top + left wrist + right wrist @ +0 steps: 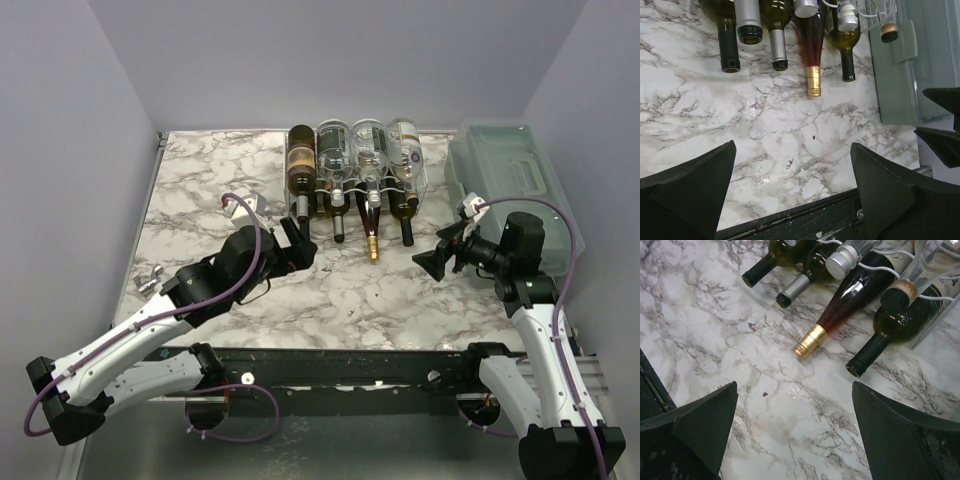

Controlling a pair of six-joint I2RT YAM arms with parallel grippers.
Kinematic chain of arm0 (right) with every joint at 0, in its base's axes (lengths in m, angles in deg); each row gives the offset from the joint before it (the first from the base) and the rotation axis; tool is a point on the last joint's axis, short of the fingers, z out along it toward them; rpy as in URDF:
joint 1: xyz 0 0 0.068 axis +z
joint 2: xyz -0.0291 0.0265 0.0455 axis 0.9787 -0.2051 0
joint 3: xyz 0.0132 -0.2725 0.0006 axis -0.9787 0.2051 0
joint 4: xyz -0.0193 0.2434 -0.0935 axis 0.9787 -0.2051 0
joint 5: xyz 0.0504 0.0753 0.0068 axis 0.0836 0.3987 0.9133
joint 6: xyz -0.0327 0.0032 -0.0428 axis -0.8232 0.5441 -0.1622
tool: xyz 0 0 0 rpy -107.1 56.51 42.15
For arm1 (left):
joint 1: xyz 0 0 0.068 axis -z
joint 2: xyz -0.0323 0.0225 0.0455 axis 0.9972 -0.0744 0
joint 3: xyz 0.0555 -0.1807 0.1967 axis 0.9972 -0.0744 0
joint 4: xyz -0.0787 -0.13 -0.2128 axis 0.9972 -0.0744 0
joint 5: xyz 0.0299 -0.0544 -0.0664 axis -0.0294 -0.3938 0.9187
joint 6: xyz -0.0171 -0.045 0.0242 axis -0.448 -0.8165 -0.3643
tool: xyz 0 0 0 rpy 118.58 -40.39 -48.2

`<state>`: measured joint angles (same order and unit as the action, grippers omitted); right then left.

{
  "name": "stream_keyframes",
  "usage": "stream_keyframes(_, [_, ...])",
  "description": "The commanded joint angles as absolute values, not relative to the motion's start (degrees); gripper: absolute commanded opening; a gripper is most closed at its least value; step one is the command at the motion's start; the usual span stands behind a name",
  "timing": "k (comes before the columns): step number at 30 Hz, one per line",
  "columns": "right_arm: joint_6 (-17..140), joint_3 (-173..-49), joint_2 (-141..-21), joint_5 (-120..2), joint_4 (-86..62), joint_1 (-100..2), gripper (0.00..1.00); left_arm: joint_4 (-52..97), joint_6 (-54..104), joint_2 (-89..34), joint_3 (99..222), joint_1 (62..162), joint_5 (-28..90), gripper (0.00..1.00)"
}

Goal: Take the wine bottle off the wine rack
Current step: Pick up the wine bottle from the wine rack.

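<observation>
- My left tool (297, 246) (792, 192): fingers spread wide with nothing between them, poised over the marble worktop (200, 190).
- My right tool (440, 260) (795, 432): fingers likewise spread wide and empty. It points across the worktop toward my left tool, and the two are well apart.
- Wine rack (345, 187): white wire, two tiers, standing ahead of both tools at the far side of the worktop. It is near my left tool and farther from my right.
- Wine bottles (368, 150): they lie in the rack's cradles in both tiers, necks pointing back toward my tools. None is touched by either tool.
- Gold-capped bottle (372, 228) (810, 47) (850, 297): reddish glass, lower tier. Its neck reaches farthest out of the rack, ahead of the gap between my tools. A silver-necked bottle lies on its left and a dark-necked one on its right.
- Plastic box (500, 165) (895, 75): translucent green-grey, just beyond my right tool and beside the rack's right end.
</observation>
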<state>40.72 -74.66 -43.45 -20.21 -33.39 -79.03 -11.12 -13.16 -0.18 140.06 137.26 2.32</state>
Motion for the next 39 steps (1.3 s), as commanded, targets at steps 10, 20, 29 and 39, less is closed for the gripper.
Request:
stream_keyframes(10, [38.5,-73.2,-41.11,-24.43,-32.29,-79.3,1.0,-40.69,-30.4,-20.15,163.37,139.74,-15.37,0.98])
stream_keyframes(20, [38.25,-73.01,-40.1,-24.7,-32.42,-79.3,1.0,-21.96,5.6,-27.99,164.89,134.97,-8.02,0.98])
stream_keyframes(29, [38.21,-72.89,-39.86,-24.63,-32.4,-79.3,1.0,-11.61,14.6,-31.61,164.95,123.03,9.44,0.95])
stream_keyframes(39, [38.13,-72.85,-40.22,-24.84,-32.31,-79.3,1.0,-10.53,15.66,-43.65,171.95,118.71,13.49,0.83])
